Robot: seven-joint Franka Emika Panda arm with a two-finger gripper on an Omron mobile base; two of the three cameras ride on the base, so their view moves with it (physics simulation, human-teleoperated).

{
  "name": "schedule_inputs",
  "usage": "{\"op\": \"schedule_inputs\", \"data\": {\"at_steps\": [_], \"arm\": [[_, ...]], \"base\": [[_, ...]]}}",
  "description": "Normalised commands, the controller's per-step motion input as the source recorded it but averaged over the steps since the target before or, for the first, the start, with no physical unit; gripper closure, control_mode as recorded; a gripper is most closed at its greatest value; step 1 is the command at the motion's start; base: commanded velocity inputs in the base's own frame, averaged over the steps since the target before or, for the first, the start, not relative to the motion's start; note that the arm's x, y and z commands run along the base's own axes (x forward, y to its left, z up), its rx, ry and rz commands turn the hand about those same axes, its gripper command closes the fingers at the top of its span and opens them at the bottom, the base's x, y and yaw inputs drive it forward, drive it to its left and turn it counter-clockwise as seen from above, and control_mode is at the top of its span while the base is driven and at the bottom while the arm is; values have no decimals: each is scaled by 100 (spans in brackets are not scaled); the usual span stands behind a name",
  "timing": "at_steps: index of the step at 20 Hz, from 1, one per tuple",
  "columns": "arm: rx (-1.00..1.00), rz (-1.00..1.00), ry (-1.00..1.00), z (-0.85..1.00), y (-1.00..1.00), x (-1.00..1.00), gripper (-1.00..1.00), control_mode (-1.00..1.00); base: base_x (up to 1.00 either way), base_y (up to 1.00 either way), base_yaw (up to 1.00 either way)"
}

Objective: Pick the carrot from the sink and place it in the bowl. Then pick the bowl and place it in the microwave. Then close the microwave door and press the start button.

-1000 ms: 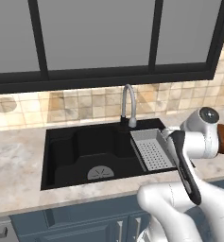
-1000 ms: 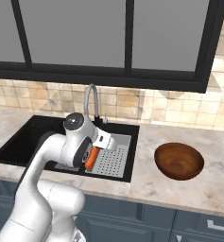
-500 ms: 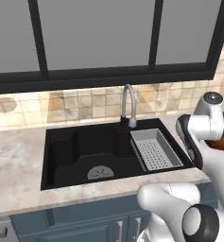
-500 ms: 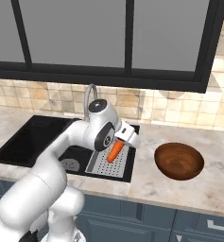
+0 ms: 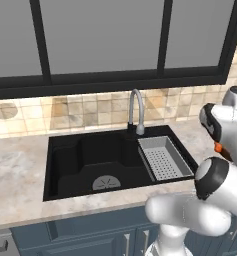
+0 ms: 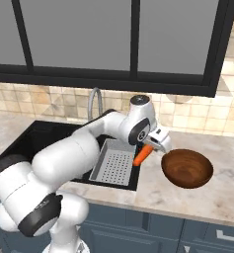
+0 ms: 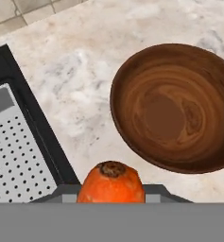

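In the hand view the carrot point(image 7: 111, 183) shows its stub end alone; the rest drops behind the lower band, near the bowl point(image 7: 177, 108), whose right rim the edge cuts off. In the left base view the arm hides all but a sliver of carrot point(image 5: 218, 147).

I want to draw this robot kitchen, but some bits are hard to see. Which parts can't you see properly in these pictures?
- Carrot: in the hand view its lower part is cut off at the bottom; in the left base view the arm hides all but an orange sliver.
- Bowl: the hand view's right edge cuts off its rim.
- Pincer: in the right base view its fingers are too small to make out around the carrot.
- Sink: in the right base view the arm covers much of the basin.
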Motion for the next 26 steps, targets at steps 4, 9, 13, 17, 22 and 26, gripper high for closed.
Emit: {"op": "schedule_inputs", "data": {"at_steps": [4, 9, 13, 17, 22, 26], "arm": [[17, 0, 9, -12, -69, 32, 100, -100], [13, -5, 14, -24, -45, 24, 100, -100], [2, -9, 17, -49, -20, 15, 100, -100], [0, -6, 11, -60, -29, 20, 100, -100], [0, 0, 2, -38, -46, 22, 100, -100], [1, 4, 1, -2, -45, 23, 100, -100]], "base": [[0, 0, 0], [0, 0, 0], [0, 0, 0], [0, 0, 0], [0, 0, 0], [0, 0, 0]]}}
